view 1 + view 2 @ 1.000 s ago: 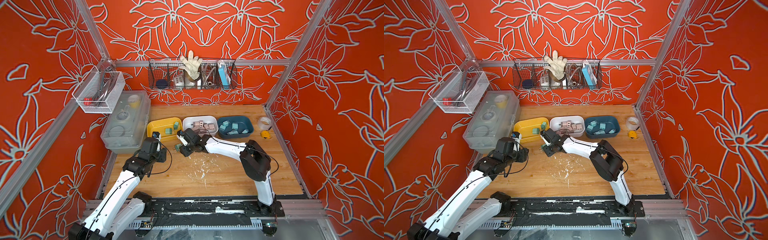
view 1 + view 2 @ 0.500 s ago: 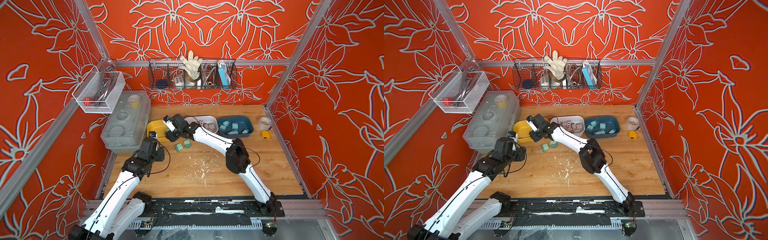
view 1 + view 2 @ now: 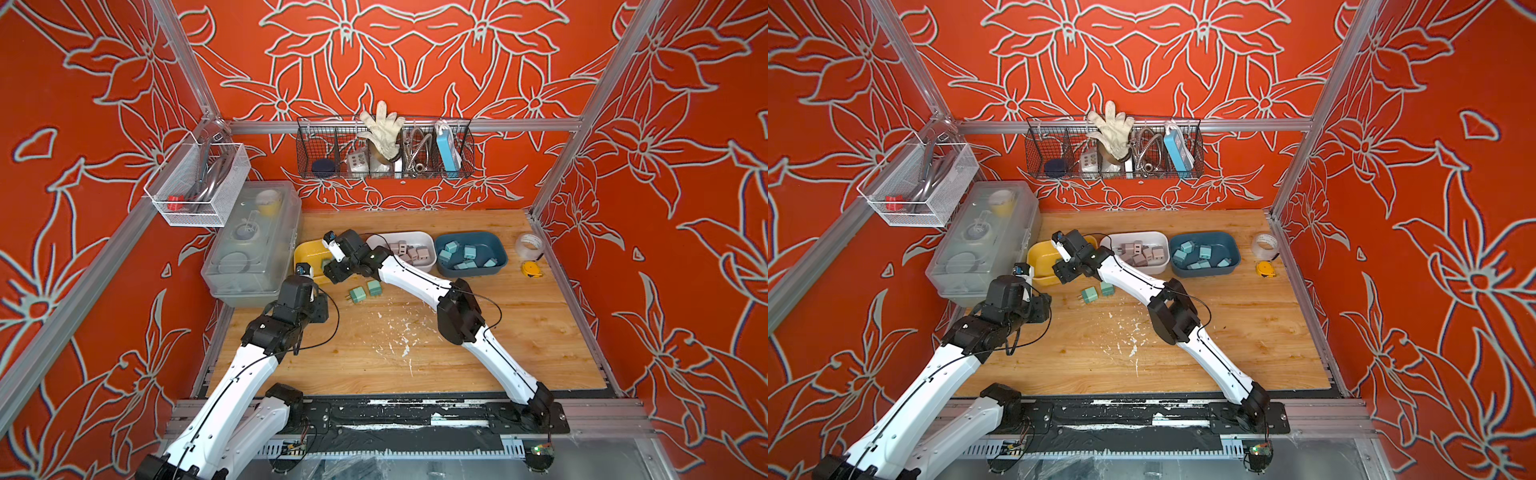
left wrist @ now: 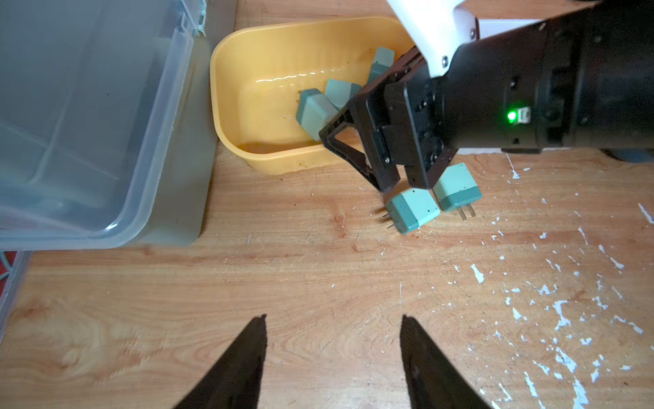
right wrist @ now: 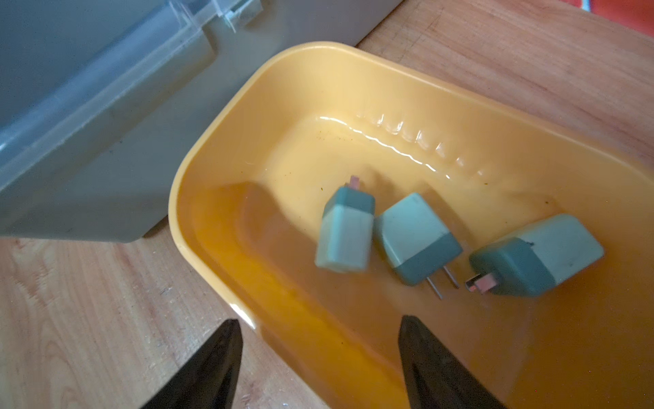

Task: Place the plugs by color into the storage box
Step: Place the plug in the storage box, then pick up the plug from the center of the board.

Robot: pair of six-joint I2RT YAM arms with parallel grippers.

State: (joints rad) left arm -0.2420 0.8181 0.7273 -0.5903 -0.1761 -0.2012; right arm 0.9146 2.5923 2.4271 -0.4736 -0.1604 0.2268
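Right gripper (image 5: 318,354) spread wide, pinching nothing, over the near edge of a yellow plastic tub (image 5: 283,117). Inside the tub, three mint green cube plugs (image 5: 417,237) on their sides. Close beside the tub, a clear plastic lidded bin (image 5: 88,124). Left gripper (image 4: 332,354) likewise parted and empty, above the wooden tabletop (image 4: 247,283). Ahead of it, two more mint green plugs (image 4: 412,210) on the wood, partly hidden by the right arm's black wrist (image 4: 495,106). Farther along, a white tub (image 3: 415,234) of dusty pink plugs (image 3: 415,252) and a dark blue tub (image 3: 473,272) of light blue plugs (image 3: 469,251).

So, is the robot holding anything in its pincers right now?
No, nothing. The left pincer is open over the table; the right pincer is open above the yellow bin, where three green plugs lie loose.
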